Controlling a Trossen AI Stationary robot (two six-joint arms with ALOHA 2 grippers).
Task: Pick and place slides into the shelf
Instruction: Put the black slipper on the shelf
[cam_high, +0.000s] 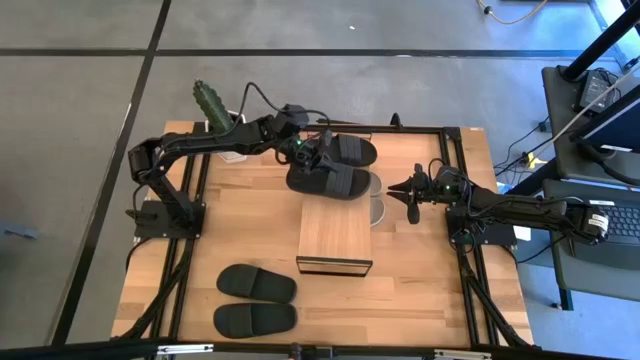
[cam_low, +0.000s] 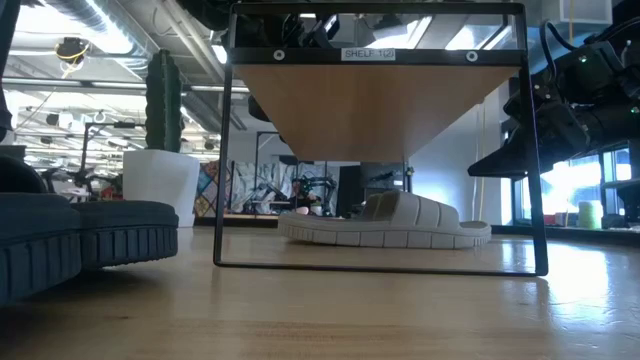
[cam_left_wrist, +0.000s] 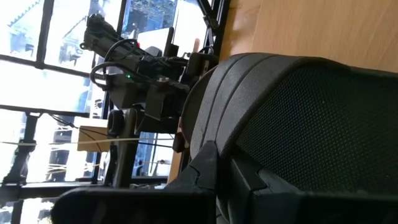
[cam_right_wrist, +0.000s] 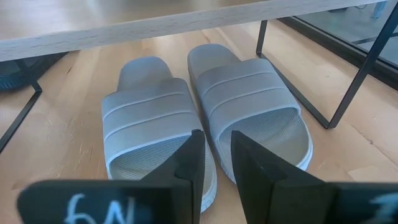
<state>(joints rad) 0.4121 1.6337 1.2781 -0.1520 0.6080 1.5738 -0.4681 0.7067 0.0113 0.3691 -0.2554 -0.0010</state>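
The left gripper (cam_high: 318, 160) has its fingers closed on a black slide (cam_high: 330, 181), held above the far end of the shelf (cam_high: 335, 236). The right gripper (cam_high: 412, 194) waits beside the shelf, fingers slightly apart, holding nothing. Two beige slides (cam_right_wrist: 205, 118) lie under the shelf. Two black slides (cam_high: 256, 300) lie on the counter (cam_high: 420, 290).

2 beige-grey slides (cam_right_wrist: 205, 118) are lying side by side under the shelf (cam_high: 335, 236), w/ its light wood top. 2 black slides (cam_high: 256, 301) are sitting apart near the worktop's front; 2 more black slides (cam_high: 338, 166) are up at the shelf's far end, 1 of them held by the left gripper.
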